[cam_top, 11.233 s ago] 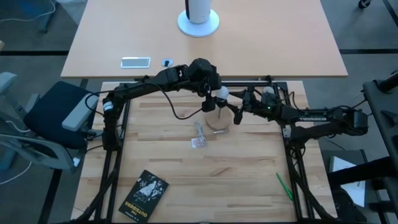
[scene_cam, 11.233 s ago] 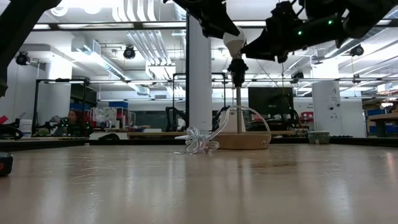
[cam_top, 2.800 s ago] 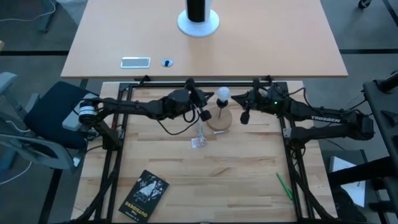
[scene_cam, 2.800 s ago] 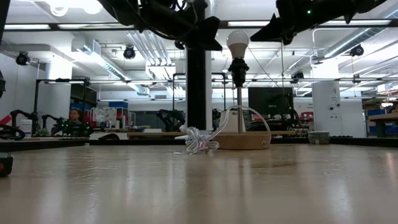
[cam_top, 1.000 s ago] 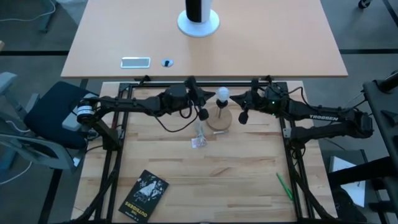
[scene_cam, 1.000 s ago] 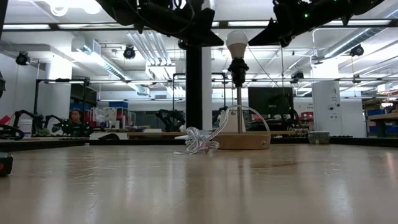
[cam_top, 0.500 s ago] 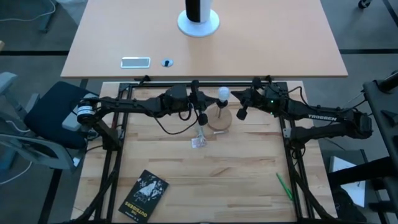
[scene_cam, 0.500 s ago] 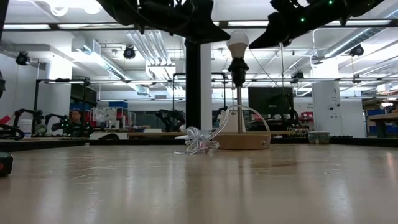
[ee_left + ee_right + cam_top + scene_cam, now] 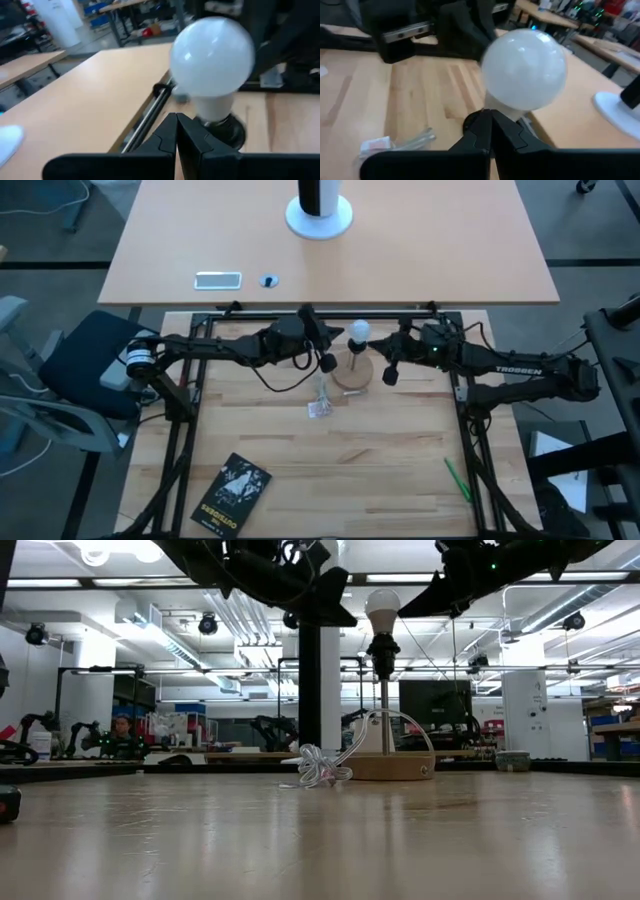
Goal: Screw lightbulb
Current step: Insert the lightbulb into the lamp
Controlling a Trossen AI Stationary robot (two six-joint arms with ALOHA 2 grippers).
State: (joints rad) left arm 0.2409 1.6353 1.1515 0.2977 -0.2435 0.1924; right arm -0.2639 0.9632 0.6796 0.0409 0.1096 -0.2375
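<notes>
High view: the lightbulb (image 9: 357, 331) sits on top of a thin lamp stand whose round wooden base (image 9: 352, 373) rests on the slatted table (image 9: 400, 470), toward its far edge. The left gripper (image 9: 322, 354) hangs just left of the bulb, the right gripper (image 9: 391, 364) just right of it; neither touches it. A coiled clear cable (image 9: 320, 402) lies near the base.

Low view: the bulb (image 9: 382, 608) stands upright in its dark socket (image 9: 382, 648), with both arms above and beside it.

Left wrist view: the fingers (image 9: 161, 141) are pressed together, pinching nothing, with the bulb (image 9: 212, 57) close beyond them.

Right wrist view: the fingers (image 9: 506, 136) likewise meet, with the bulb (image 9: 524, 68) free beyond their tips.
</notes>
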